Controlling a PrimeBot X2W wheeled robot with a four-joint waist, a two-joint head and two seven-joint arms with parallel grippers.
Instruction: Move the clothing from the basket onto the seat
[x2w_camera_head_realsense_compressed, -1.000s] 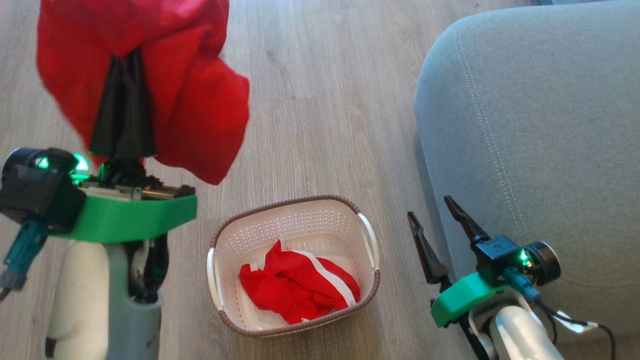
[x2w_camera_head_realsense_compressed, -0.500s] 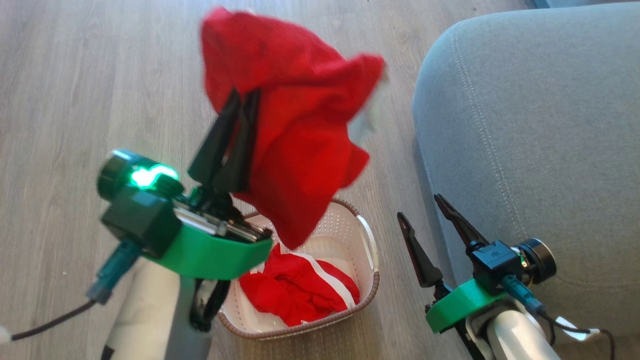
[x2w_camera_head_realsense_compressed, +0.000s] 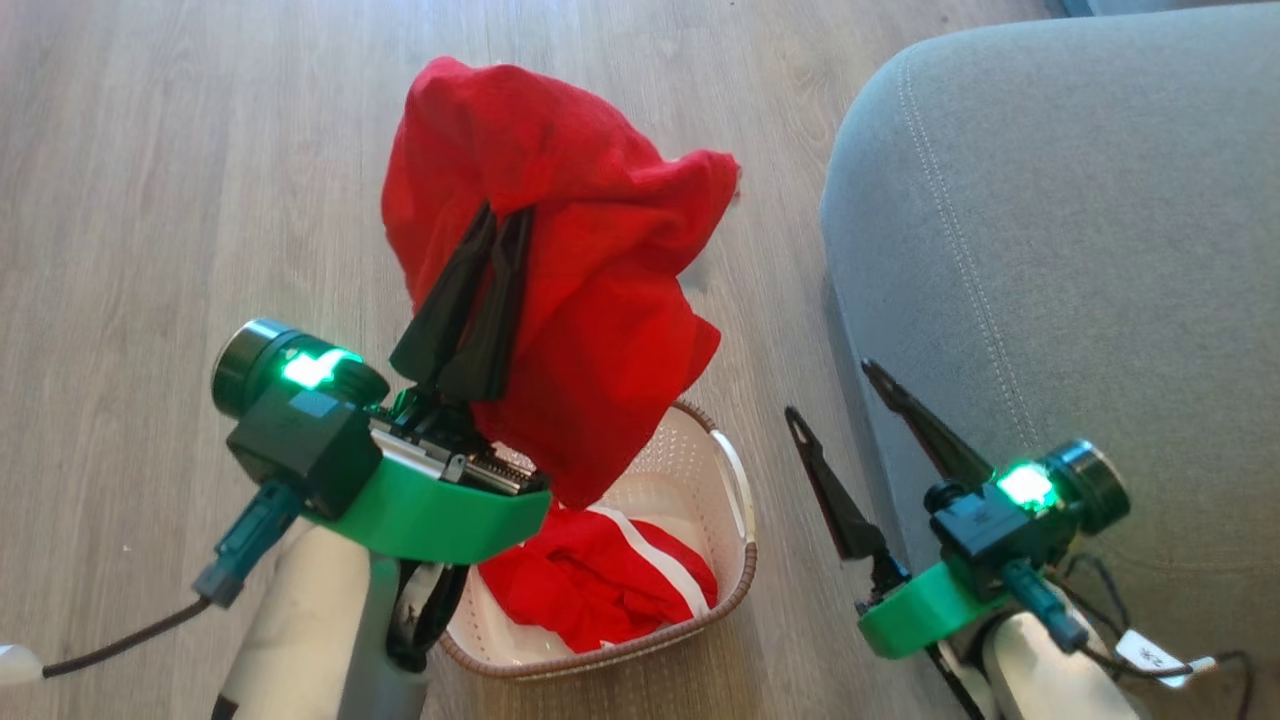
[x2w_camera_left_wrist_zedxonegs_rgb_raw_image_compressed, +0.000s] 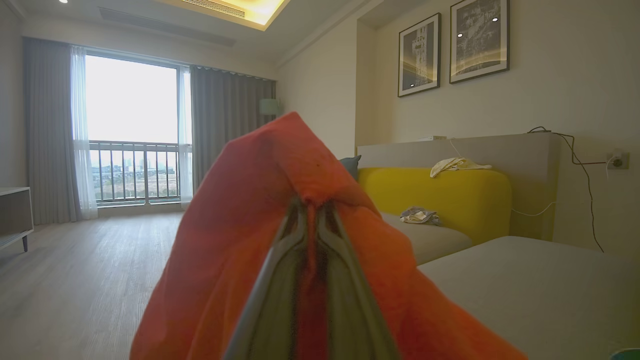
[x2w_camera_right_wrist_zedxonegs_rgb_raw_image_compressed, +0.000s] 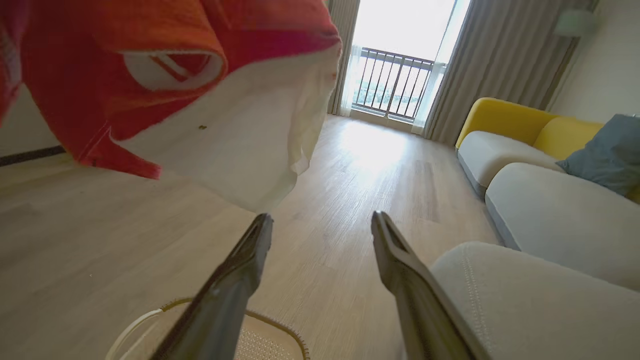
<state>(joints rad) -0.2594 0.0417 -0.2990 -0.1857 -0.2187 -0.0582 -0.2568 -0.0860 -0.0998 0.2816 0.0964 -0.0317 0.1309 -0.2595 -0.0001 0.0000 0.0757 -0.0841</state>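
free: floor strip (x2w_camera_head_realsense_compressed: 782, 300) between basket (x2w_camera_head_realsense_compressed: 690, 465) and seat (x2w_camera_head_realsense_compressed: 1080, 250) | obstacle: hanging garment (x2w_camera_head_realsense_compressed: 590, 300) over basket

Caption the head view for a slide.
Left gripper holds a red garment above the basket, grey seat alongside.

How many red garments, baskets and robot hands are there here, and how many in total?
Red garments: 2 (held garment, striped garment)
Baskets: 1 (basket)
Robot hands: 2 (left hand, right hand)
Total: 5
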